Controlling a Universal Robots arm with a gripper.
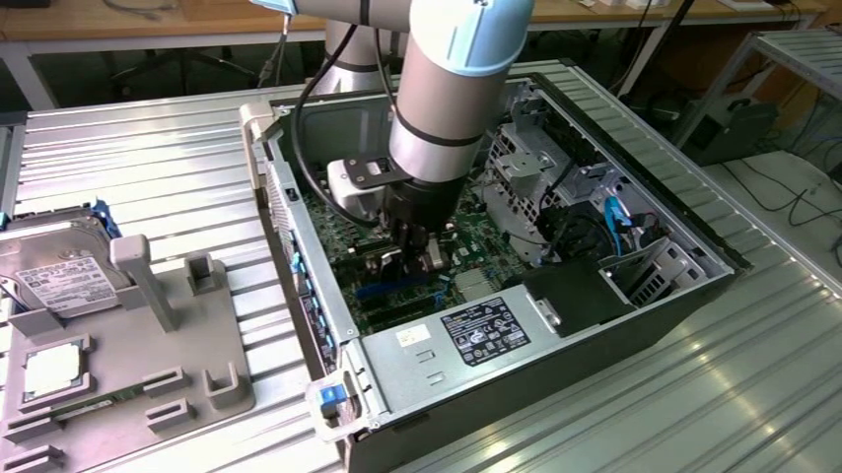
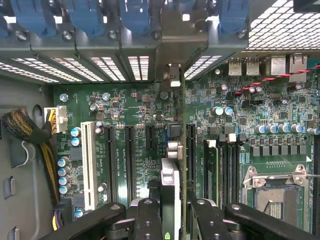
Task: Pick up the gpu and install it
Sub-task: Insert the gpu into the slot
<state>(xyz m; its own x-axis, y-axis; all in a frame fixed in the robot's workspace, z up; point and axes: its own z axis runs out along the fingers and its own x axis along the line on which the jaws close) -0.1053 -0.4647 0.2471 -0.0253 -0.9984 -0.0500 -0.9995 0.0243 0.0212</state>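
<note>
My gripper [image 1: 409,258] is deep inside the open computer case [image 1: 394,389], just above the green motherboard [image 1: 375,271]. In the wrist view its black fingers [image 2: 147,220] are shut on the gpu [image 2: 171,182], seen edge-on as a thin dark card. The card's silver bracket end [image 2: 170,75] reaches toward the rear slot openings of the case. It runs parallel to the long black expansion slots [image 2: 129,160] and stands right beside one of them [image 2: 191,155]. I cannot tell whether its edge touches a slot. In the exterior view the fingers hide most of the card.
A white slot [image 2: 89,160] and a yellow-black cable bundle [image 2: 30,132] lie on one side of the card, the processor socket [image 2: 277,187] on the other. Blue clips [image 2: 85,15] line the rear wall. Outside the case, a hard drive [image 1: 59,271] rests on a grey fixture [image 1: 158,394].
</note>
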